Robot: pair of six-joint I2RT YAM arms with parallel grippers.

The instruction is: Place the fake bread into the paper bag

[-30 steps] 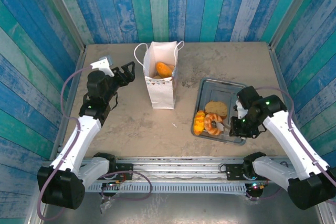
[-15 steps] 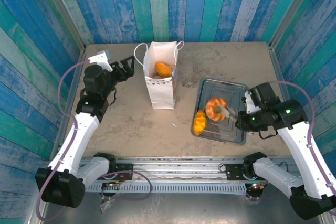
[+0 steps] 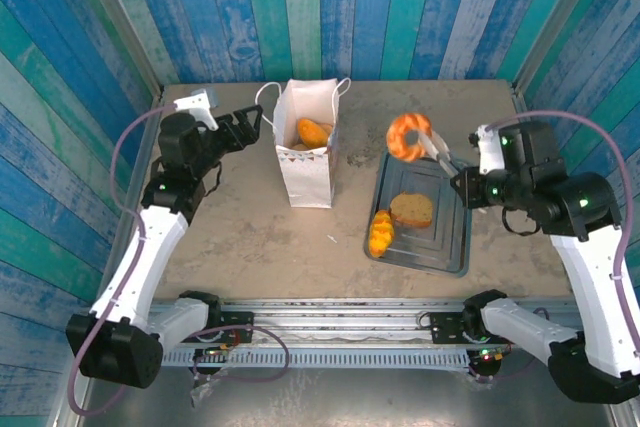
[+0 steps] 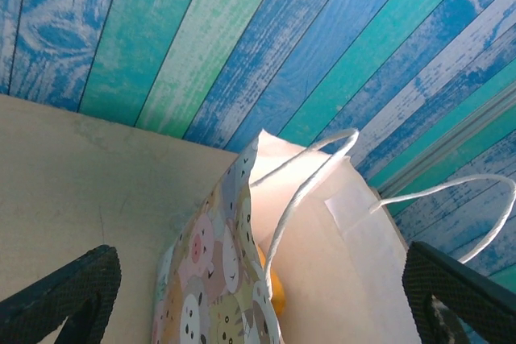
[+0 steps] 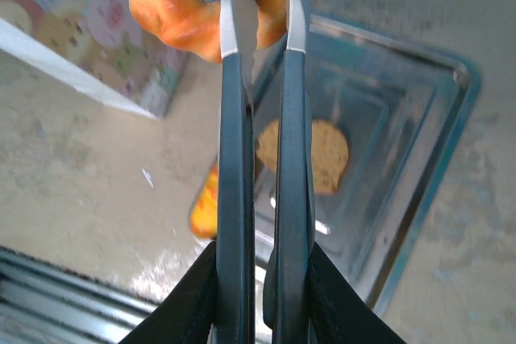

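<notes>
Top external: right gripper [image 3: 462,179] clamps slim metal tongs [image 3: 438,152]. Their tips pinch a glossy twisted ring doughnut [image 3: 408,137] ahead of the claw, over the far edge of the grey tray [image 3: 445,235]. Left gripper [image 3: 245,127] spread, white paper bag [image 3: 305,172] just beside it.
Left wrist: cord handles between spread fingers.
Right wrist: flat tong blades pressed on doughnut; round brown slice [image 5: 326,155] below.

— What do we see ahead of the right gripper [image 5: 262,296]?
— The orange ring doughnut [image 3: 409,136], aloft in the metal tongs [image 5: 234,159] beyond its jaws. Below them lie a brown slice [image 3: 411,209] and an orange croissant [image 3: 380,232].
— And at the left gripper [image 4: 258,300]?
— We find the white paper bag [image 3: 305,169] upright and open before its spread jaws, with a golden bun [image 3: 314,132] inside.
</notes>
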